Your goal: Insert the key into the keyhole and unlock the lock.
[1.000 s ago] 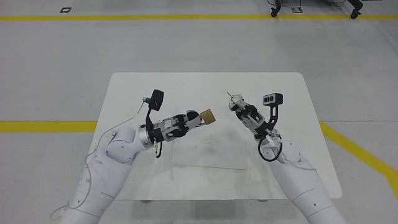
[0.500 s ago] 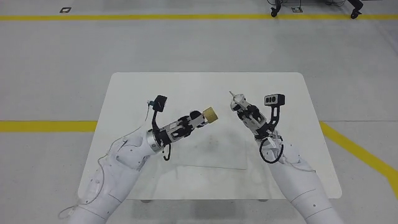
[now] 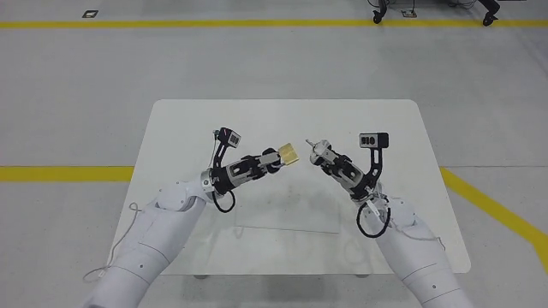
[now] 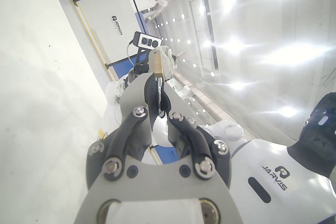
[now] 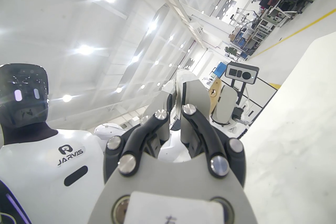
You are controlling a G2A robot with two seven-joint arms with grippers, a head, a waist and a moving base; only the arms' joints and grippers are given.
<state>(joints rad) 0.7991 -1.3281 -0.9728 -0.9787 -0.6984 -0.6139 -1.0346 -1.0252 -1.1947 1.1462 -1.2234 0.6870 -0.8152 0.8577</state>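
Brass lock (image 3: 289,152) and key (image 3: 309,143) sit closer together than a second ago. Your left arm has brought the lock inward, and your right arm has carried the key toward it. Only a narrow gap now parts the key's tip from the lock's end face, and they are not touching. Both are held in the air above the middle of the white table (image 3: 385,120).

Your left gripper (image 3: 276,158) is clamped on the lock's silver shackle (image 4: 159,95). Most of that loop is buried between the black pads, so you cannot tell whether it is latched. Your right gripper (image 3: 319,150) is pinched on the key. In its own wrist view the fingers (image 5: 193,93) hide the key's head, and the blade cannot be made out there. From the top view the key is only a thin sliver.

You see the lock's body as a small squarish block of yellow brass. Its end face is turned toward the right gripper, with a dark keyhole (image 5: 213,92) in the middle of that face.
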